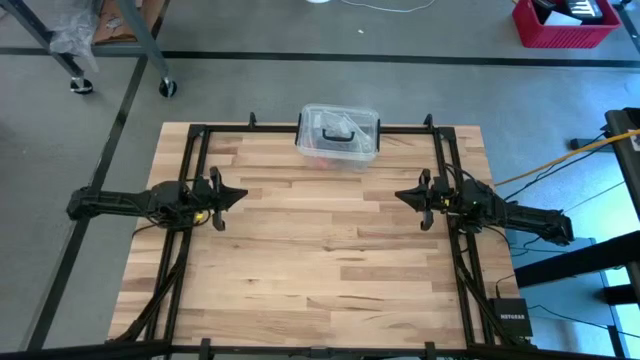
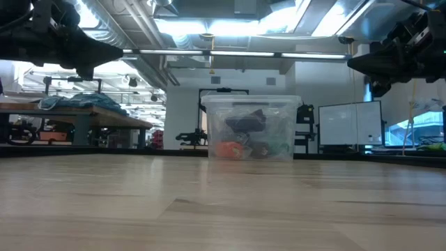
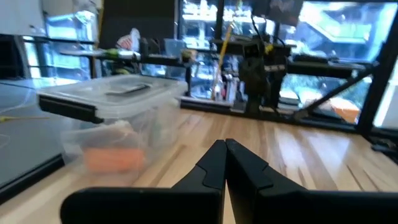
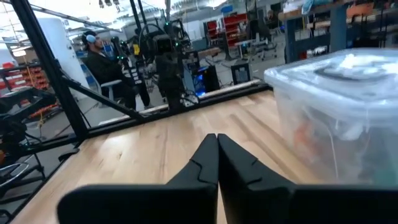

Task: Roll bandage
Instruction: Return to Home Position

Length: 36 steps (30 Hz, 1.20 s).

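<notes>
Since no dark strip lies anywhere on the bare wooden table [image 1: 330,270], we record that the bandage cannot be placed with certainty. The low view shows a dark bundle [image 2: 247,123] inside the clear box [image 2: 286,132], above an orange item [image 2: 230,148], and we judge this to be the rolled bandage, though its shape is too unclear to confirm. The box stands at the upper centre of the high view, against the top edge of the table. Its lid [image 1: 318,118] is on and its black handle [image 1: 338,131] lies flat on top. We read that spot as a parking place, well apart from both arms and clear of the working area. The left gripper [image 1: 240,194] sits at centre-left of the high view and the right gripper [image 1: 398,195] at centre-right, their tips pointing at each other across the middle of the table. Both wrist views show each arm's two dark fingers pressed together with nothing between them, left [image 3: 224,144] and right [image 4: 216,138]. In the low view both arms hang high in the upper corners, clear of the tabletop. We take this mirrored, drawn-in posture with empty jaws as the rest pose. The rolling and stowing look finished, and we see nothing on the table left to handle.
</notes>
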Tool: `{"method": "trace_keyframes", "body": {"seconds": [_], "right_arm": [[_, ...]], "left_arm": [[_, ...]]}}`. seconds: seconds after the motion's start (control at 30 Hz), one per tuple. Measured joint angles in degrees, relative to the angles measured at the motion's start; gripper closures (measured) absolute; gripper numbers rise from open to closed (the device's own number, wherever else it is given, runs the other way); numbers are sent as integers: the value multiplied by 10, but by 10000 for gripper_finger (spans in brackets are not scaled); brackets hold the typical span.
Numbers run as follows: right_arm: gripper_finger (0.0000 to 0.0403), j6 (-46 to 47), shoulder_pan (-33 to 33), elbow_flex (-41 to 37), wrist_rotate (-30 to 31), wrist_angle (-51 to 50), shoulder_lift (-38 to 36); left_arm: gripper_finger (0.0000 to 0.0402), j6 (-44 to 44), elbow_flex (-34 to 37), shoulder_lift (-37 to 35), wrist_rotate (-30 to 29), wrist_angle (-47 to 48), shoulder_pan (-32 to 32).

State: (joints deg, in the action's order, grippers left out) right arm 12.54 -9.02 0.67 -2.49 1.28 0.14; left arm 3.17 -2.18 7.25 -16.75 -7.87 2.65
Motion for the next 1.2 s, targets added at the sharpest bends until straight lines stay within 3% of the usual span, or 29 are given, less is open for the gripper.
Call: {"method": "trace_keyframes", "body": {"seconds": [0.17, 0.53, 1.2], "right_arm": [[397, 7, 0, 0, -10, -1, 0], [382, -9, 0, -1, 41, -3, 11], [366, -8, 0, -1, 44, -4, 11]], "left_arm": [[400, 4, 16, -74, -20, 48, 0], [398, -23, 16, -69, -47, 44, -3], [398, -17, 16, -67, -48, 44, -3]]}}
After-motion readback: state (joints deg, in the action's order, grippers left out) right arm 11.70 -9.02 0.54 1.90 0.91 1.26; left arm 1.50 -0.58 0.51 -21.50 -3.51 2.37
